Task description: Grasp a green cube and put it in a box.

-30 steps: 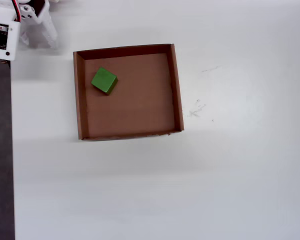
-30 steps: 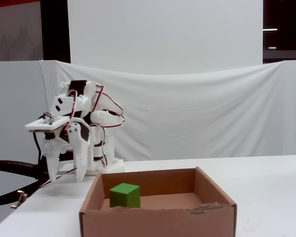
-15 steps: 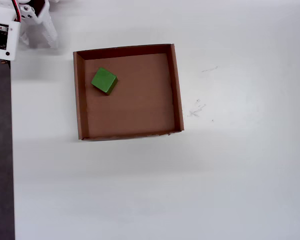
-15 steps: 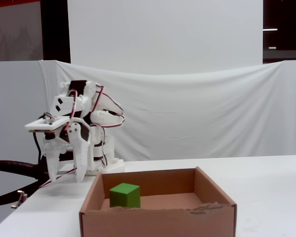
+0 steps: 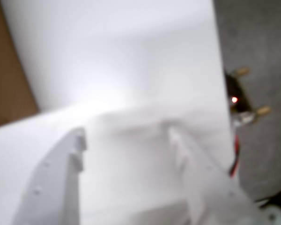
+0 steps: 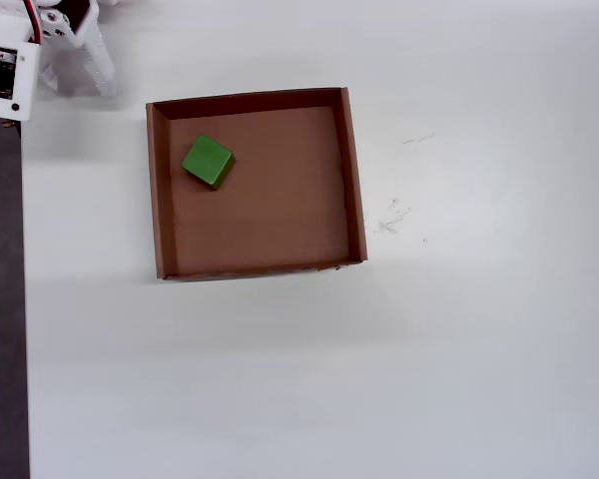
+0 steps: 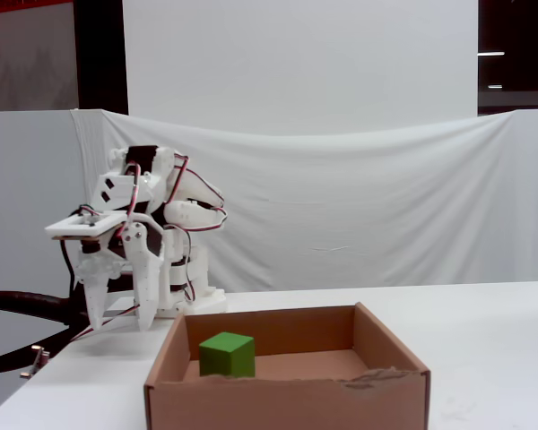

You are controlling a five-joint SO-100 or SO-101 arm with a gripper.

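The green cube (image 6: 209,161) lies on the floor of the brown cardboard box (image 6: 351,170), in its upper left part in the overhead view. In the fixed view the cube (image 7: 227,355) sits at the left inside the box (image 7: 287,403). My white gripper (image 7: 119,325) hangs pointing down over the table, to the left of and behind the box, apart from it. It is open and empty. The overhead view shows it at the top left corner (image 6: 77,80). In the wrist view its two fingers stand wide apart (image 5: 126,135) over bare white table; the cube does not show there.
The white table ends at a dark grey strip (image 6: 0,299) along the left side in the overhead view. A controller board (image 6: 2,75) sits by the arm base. A brown patch (image 5: 4,70) shows at the wrist view's left edge. A white cloth backdrop (image 7: 386,206) hangs behind.
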